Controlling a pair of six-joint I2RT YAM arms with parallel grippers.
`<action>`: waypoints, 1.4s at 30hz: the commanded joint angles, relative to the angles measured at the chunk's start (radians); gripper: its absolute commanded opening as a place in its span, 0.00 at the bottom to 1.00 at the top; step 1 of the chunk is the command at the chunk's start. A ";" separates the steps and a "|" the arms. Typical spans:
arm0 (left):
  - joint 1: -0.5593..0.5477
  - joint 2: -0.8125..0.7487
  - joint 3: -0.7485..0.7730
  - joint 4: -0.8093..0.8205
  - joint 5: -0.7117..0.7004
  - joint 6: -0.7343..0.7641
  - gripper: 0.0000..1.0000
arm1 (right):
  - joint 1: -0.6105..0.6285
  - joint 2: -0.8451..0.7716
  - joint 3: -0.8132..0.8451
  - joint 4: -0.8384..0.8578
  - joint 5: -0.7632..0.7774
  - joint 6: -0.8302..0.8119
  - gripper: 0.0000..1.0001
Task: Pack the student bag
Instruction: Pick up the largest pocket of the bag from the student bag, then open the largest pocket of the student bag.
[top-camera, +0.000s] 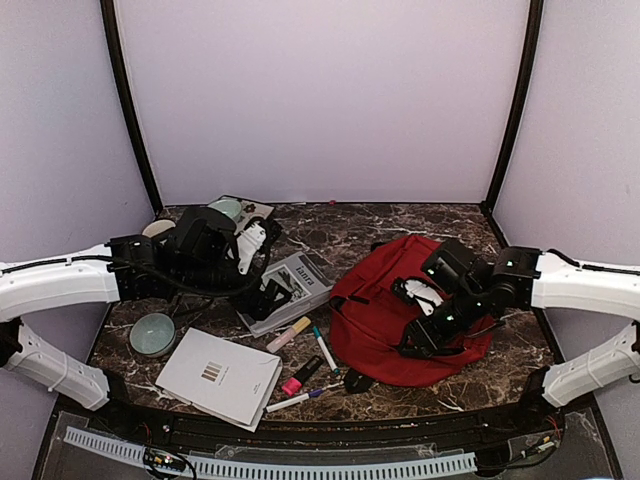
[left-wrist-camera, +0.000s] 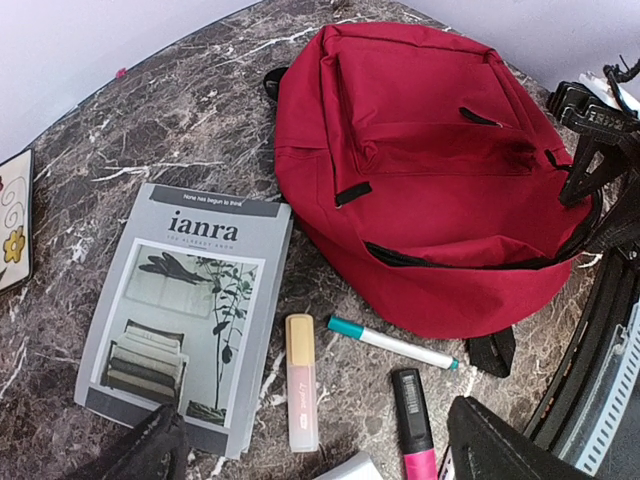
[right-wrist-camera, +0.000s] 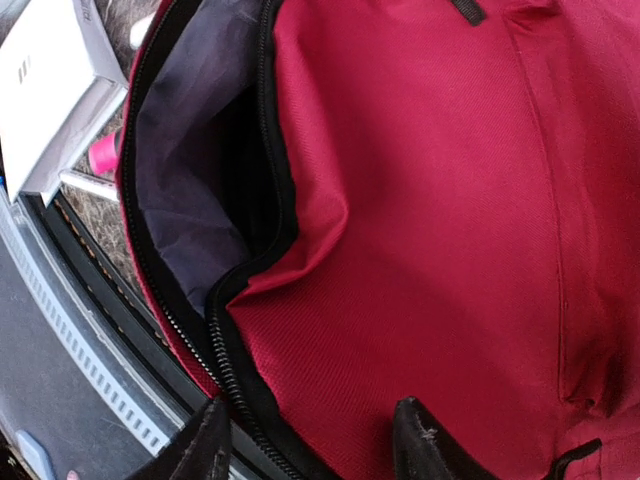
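Observation:
The student bag (top-camera: 390, 290) is a red backpack lying flat at right centre. Its main zip is open, and grey lining (right-wrist-camera: 185, 180) shows in the right wrist view. My right gripper (top-camera: 425, 335) is open low over the bag's near edge. Its jaws (right-wrist-camera: 312, 450) stand apart with the red flap and zip edge between them, not pinched. My left gripper (top-camera: 268, 298) is open and empty above the magazine's near corner. It hovers (left-wrist-camera: 320, 460) over a peach highlighter (left-wrist-camera: 300, 380), a teal-capped marker (left-wrist-camera: 390, 342) and a pink highlighter (left-wrist-camera: 415, 420). The bag (left-wrist-camera: 430, 170) lies beyond them.
A grey "ianra" magazine (top-camera: 290, 283) lies left of the bag. A white notebook (top-camera: 220, 375), a teal round dish (top-camera: 152, 333) and a pen (top-camera: 295, 400) are near the front. Cards and a plate (top-camera: 235, 210) sit at the back left. The table's front rail is close below the bag.

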 joint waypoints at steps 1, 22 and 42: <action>-0.001 -0.051 -0.048 -0.011 0.025 -0.032 0.92 | 0.025 -0.009 -0.035 0.054 0.073 0.047 0.45; -0.014 0.053 0.041 0.050 0.140 -0.215 0.85 | 0.024 -0.322 -0.086 0.181 0.110 0.098 0.00; -0.090 0.319 0.347 0.020 0.181 -0.080 0.80 | -0.027 -0.181 0.000 0.249 0.619 0.155 0.00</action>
